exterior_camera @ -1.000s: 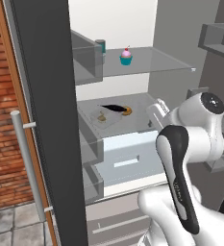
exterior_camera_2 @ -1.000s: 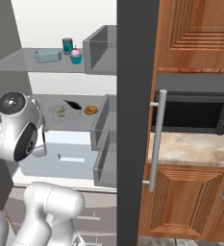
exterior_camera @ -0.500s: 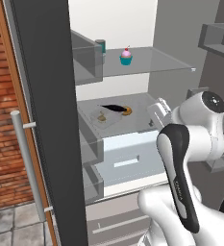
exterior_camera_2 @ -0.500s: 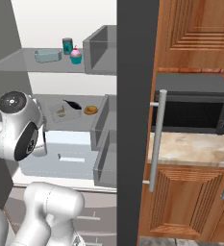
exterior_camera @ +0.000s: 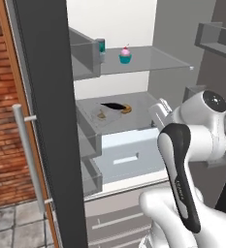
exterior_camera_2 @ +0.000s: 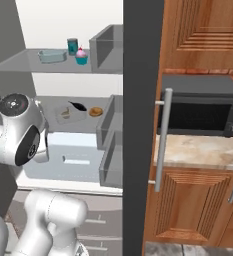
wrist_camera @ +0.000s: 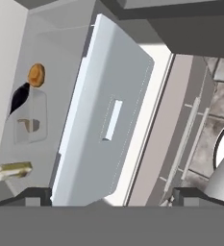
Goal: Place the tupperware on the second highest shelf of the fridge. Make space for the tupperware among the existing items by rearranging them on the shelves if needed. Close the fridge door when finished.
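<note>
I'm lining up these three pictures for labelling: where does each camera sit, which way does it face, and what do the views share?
Left base view: behind the arm to its left, facing into the open fridge; the white arm rises at lower right.
Right base view: behind the arm to its right, facing the fridge and the microwave; the arm rises at lower left.
Hand view: on the hand, looking down at the white drawer; open finger tips at the bottom.
All three show the tupperware beside a brown round piece.

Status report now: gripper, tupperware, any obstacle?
Gripper open, empty. Tupperware sits on second highest shelf. Brown round piece beside it. Fridge door open.
</note>
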Controlling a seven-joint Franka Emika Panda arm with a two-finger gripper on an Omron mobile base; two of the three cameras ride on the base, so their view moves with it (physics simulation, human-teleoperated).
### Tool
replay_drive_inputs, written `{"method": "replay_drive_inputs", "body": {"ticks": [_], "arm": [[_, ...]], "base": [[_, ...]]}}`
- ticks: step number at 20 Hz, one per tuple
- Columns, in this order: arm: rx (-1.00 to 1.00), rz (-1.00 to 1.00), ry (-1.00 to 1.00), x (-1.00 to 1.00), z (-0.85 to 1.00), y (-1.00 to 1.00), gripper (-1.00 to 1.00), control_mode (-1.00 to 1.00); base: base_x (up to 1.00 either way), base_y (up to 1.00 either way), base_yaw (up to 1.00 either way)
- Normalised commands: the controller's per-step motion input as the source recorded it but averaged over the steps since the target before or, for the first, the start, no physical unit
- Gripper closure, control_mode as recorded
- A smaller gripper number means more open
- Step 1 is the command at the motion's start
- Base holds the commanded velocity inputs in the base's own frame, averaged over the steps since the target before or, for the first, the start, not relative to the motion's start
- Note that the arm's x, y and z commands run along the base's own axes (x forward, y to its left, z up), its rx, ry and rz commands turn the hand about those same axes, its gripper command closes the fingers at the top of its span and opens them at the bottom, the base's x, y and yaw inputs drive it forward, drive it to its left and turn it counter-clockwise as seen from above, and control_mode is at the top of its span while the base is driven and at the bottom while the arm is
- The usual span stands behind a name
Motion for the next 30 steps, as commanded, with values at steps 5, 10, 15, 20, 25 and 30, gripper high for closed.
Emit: {"method": "replay_drive_inputs", "body": {"ticks": [5,10,15,20,25,30], "arm": [[0.0,0.0,0.0,0.0,0.0,0.0,-1.0,1.0],[0.0,0.0,0.0,0.0,0.0,0.0,-1.0,1.0],[0.0,0.0,0.0,0.0,0.0,0.0,-1.0,1.0],[0.0,0.0,0.0,0.0,0.0,0.0,-1.0,1.0],[0.0,0.0,0.0,0.0,0.0,0.0,-1.0,1.0],[0.0,0.0,0.0,0.0,0.0,0.0,-1.0,1.0]], "base": [[-0.54,0.0,0.08],[-0.49,0.0,0.12],[-0.48,0.0,0.16],[-0.39,0.0,0.17],[-0.27,-0.02,0.14],[-0.18,-0.01,0.1]]}}
